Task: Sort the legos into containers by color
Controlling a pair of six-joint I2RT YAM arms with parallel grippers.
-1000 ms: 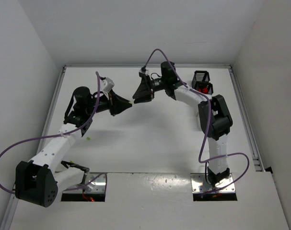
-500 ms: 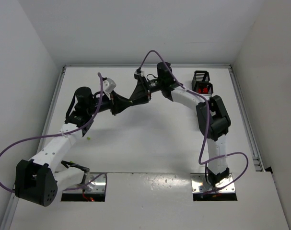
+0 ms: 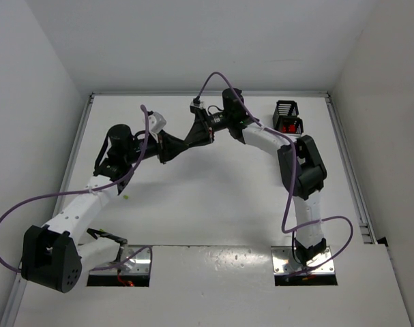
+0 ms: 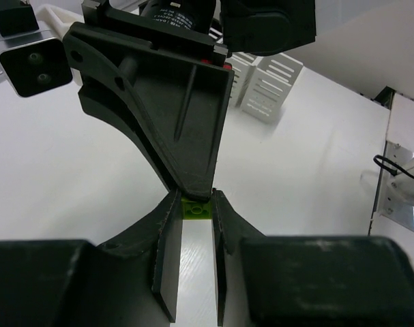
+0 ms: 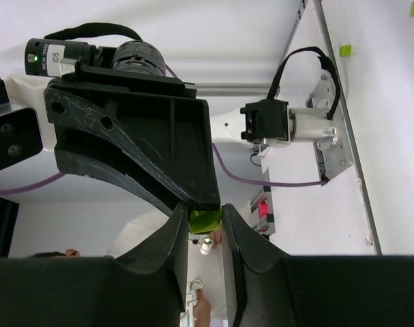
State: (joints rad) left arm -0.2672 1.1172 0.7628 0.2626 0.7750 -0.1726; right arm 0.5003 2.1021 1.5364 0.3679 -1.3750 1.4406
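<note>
Left wrist view | my left gripper (image 4: 196,199) is pinched nearly closed on a lime brick (image 4: 197,210) over the table (image 4: 316,157) | right wrist view | my right gripper (image 5: 205,212), tip to tip with it, has its fingers nipped onto the same brick | white containers (image 4: 271,85) stand beyond, close together.

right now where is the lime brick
Seen from the top, the lime brick is above the far middle of the table, pinched by the left gripper and the right gripper where their tips meet.
</note>
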